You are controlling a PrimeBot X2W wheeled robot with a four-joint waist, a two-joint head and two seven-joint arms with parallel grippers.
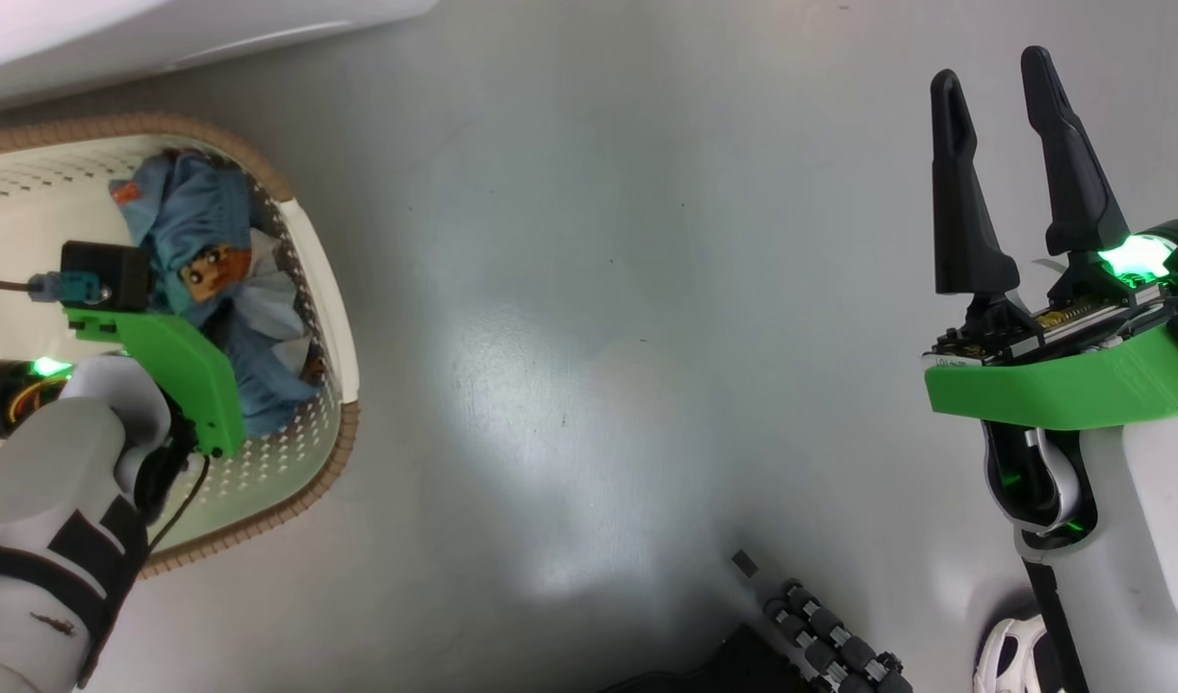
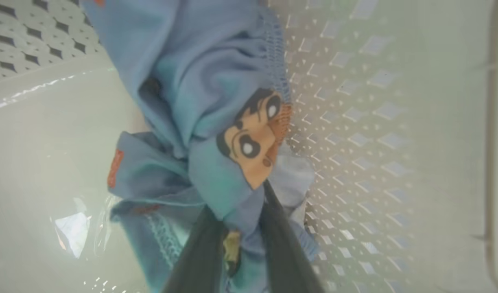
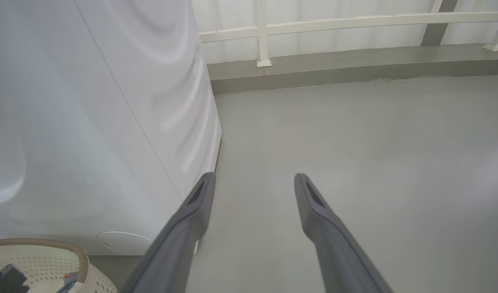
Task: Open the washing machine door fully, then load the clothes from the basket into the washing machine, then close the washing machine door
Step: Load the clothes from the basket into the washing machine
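Since the head camera looks nearly straight down, you get the small cream-white perforated plastic basket with the brown woven-look rim (image 1: 342, 452) sitting on the grey glossy floor (image 1: 589, 289), close by the big white washing machine (image 3: 90, 122). The clothes (image 1: 204, 241), blue fabric with an orange-brown cartoon print, are bunched up inside the basket against its side wall, the one nearest the open floor. The left gripper (image 2: 236, 219) is down in there, and from its wrist cam the two long dark fingers (image 2: 204, 252) have a fold of that blue cloth squeezed between them, so I'd call it grasping the clothes, though the fingertips themselves are buried under the fabric. The bundle is touching the perforated wall and spreads across the basket bottom. The right gripper (image 1: 991, 72) hangs over bare floor well apart from the basket, jaws spread wide with nothing between them, pointing past the machine's lower corner toward a white railing (image 3: 354, 22) at the far edge of the floor.
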